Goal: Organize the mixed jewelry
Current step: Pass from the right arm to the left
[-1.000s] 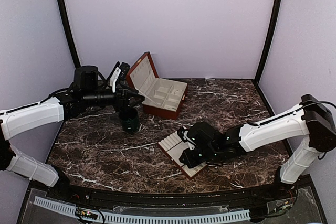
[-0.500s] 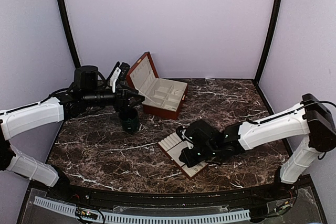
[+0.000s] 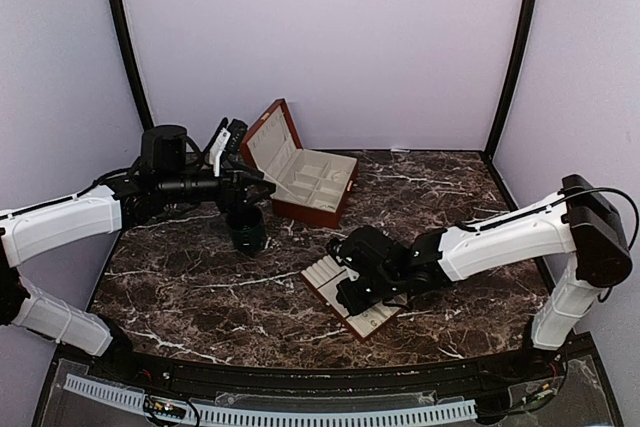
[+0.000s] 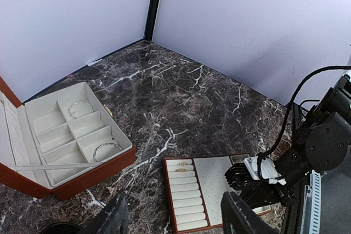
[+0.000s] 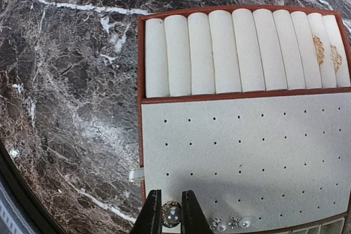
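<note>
Your right gripper (image 5: 167, 218) is pinching a pearl stud (image 5: 171, 213) over a corner of the tray (image 5: 247, 152), on its holed panel and just beside other studs (image 5: 227, 223). Your left gripper (image 4: 175, 212) is hanging near the cup (image 3: 246, 230), jaws apart, holding nothing. If you are releasing before the post is entering a hole, the stud is likely rolling onto the table (image 3: 200, 287). Pressing off-line is risking a bent post or a shifted tray.

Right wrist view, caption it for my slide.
Right pincer grips a pearl stud at the cream tray's pinhole panel.
</note>
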Controlling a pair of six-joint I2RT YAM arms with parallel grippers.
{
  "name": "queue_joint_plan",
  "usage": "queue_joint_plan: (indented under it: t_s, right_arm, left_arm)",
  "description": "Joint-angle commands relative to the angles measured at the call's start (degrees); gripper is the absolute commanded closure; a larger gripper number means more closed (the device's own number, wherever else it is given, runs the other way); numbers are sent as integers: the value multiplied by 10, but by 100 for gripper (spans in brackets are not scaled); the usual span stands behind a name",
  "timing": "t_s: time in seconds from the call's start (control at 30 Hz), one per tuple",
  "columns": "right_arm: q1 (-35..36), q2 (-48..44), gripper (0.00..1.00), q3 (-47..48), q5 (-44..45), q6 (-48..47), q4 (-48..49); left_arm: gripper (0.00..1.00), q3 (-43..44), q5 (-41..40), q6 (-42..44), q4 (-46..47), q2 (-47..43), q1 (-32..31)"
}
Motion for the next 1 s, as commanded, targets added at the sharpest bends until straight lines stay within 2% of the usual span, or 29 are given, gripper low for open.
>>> queue_joint_plan:
  t_s: [0.0, 0.4, 0.8, 0.97]
  right_arm:
    - [4, 9, 100, 24, 25, -7, -18]
    - [-3, 23, 100, 37, 47, 0, -27]
    - [-1, 11, 100, 25, -8, -24, -30]
    - [1, 16, 100, 24, -2, -27, -33]
  left_arm:
    - [41, -7, 4, -3, 1, -10, 3]
    - [41, -7, 6, -3, 1, -6, 3]
    - [41, -6, 9, -3, 1, -2, 3]
    - [41, -6, 9, -3, 0, -2, 3]
